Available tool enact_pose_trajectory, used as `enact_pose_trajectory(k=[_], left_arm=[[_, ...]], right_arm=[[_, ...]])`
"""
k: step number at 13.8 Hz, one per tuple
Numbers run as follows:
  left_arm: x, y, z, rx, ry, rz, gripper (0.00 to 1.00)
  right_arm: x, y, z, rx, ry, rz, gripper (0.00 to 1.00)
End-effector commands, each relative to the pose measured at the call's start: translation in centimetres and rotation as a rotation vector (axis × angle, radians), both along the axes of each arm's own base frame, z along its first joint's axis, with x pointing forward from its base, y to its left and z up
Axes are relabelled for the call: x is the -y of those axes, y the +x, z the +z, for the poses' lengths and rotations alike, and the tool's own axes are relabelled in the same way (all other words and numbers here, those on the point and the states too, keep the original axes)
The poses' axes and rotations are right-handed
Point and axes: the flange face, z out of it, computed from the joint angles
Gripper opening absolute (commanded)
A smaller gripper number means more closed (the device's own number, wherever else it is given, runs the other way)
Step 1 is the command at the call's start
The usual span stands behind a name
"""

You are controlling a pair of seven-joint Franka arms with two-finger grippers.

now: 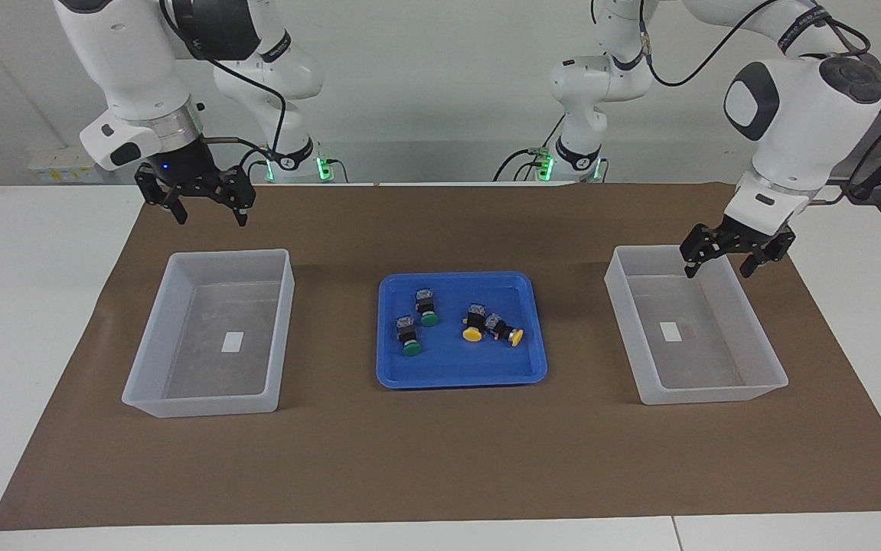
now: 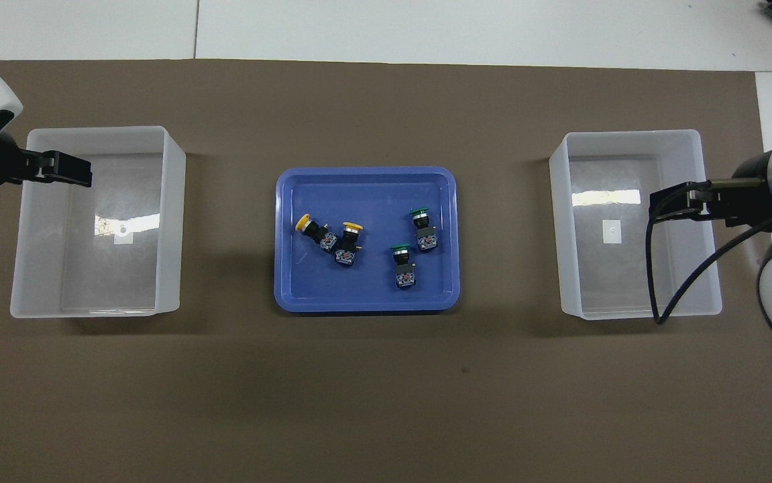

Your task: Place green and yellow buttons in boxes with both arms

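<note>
All four buttons, two green (image 1: 419, 321) and two yellow (image 1: 492, 327), lie in the blue tray (image 1: 394, 367) midway between the boxes (image 1: 180, 398), well apart from the left gripper (image 1: 719, 266) and right gripper (image 1: 209, 210), both spread open and empty.

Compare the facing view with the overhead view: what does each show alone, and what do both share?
Facing only: both arm bases and bodies, and the open fingers of the left tool and the right tool, both raised.
Overhead only: neither tool's finger spread can be judged.
Both: two green buttons and two yellow buttons in the blue tray, two empty boxes.
</note>
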Motion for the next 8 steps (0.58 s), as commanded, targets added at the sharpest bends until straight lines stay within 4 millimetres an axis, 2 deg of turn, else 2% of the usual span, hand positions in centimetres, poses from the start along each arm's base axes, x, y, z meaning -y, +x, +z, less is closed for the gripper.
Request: enact_pose_trajectory(k=[1,3,6,8], left_arm=[[0.1,-0.2,1.1,0.016,0.003,0.021,1.00],[0.7,-0.5,1.6,0.000,0.001,0.015,1.00],[1.2,-1.1,4.0,-0.031,-0.001,0.009,1.00],[1.5,-1.2,4.7,-0.037,-0.029,0.014,1.00]], right_arm=[[0.2,-0.3,0.2,-0.014,0.005,0.004,1.00],[0.2,-0.3,0.1,-0.017,0.005,0.005,1.00],[0.4,-0.3,0.1,-0.015,0.006,0.007,1.00],[0.4,-0.7,-0.4,-0.047,0.004,0.010,1.00]])
